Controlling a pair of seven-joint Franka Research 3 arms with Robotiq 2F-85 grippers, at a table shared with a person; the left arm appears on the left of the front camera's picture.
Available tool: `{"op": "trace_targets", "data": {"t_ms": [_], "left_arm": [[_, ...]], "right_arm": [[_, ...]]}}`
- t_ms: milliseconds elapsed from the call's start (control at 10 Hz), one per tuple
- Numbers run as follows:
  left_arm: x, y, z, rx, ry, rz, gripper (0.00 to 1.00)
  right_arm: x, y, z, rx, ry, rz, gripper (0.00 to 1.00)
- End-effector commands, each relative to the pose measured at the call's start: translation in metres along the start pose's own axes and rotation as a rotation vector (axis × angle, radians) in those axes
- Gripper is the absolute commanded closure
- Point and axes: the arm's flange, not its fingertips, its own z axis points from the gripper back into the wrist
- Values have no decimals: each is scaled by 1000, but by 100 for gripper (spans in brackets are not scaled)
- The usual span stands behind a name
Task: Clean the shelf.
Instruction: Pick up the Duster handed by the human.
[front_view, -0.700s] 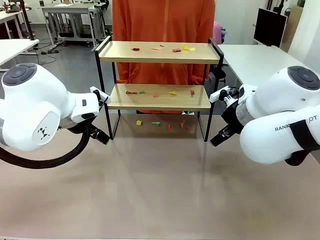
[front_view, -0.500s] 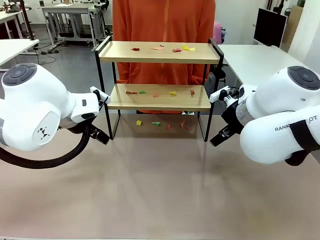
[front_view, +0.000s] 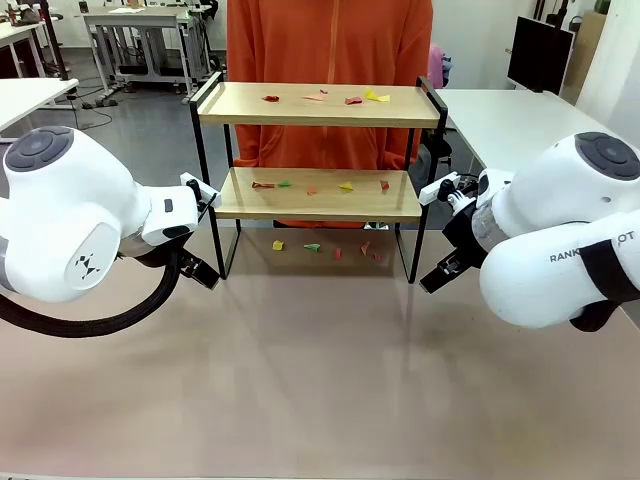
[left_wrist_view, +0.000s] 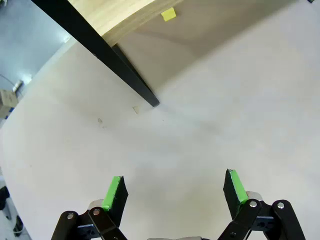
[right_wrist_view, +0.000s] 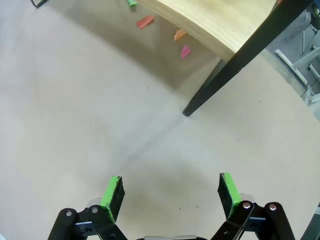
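Shelf (front_view: 318, 105) on the table (front_view: 300, 380), strewn with paper scraps (front_view: 345, 186).
Left tool (left_wrist_view: 174, 181) and right tool (right_wrist_view: 171, 181) both spread, empty, hovering near the shelf's front legs.

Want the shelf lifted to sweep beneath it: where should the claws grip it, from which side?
Probably the thin black end rails atop the shelf: left claw from its left, right claw from its right. Rails that thin suit open jaws; the boards look too wide.
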Motion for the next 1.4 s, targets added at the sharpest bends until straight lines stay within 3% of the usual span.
{"op": "trace_targets", "data": {"t_ms": [0, 200, 400, 700, 900, 1200, 1300], "left_arm": [[0, 0, 0, 0, 0, -1, 0], [0, 0, 0, 0, 0, 0, 0], [20, 26, 41, -48, -46, 16, 0], [38, 81, 103, -230, -77, -62, 0], [28, 142, 114, -447, -207, -226, 0], [-7, 212, 98, -582, -418, -396, 0], [-17, 226, 90, -604, -487, -429, 0]], "right_arm": [[0, 0, 0, 0, 0, -1, 0], [0, 0, 0, 0, 0, 0, 0], [33, -46, 40, 43, -79, -68, 0], [38, -116, 90, 161, -160, -49, 0], [21, -172, 107, 291, -241, 101, 0], [-10, -238, 85, 508, -383, 295, 0], [-18, -249, 76, 523, -395, 330, 0]]}}
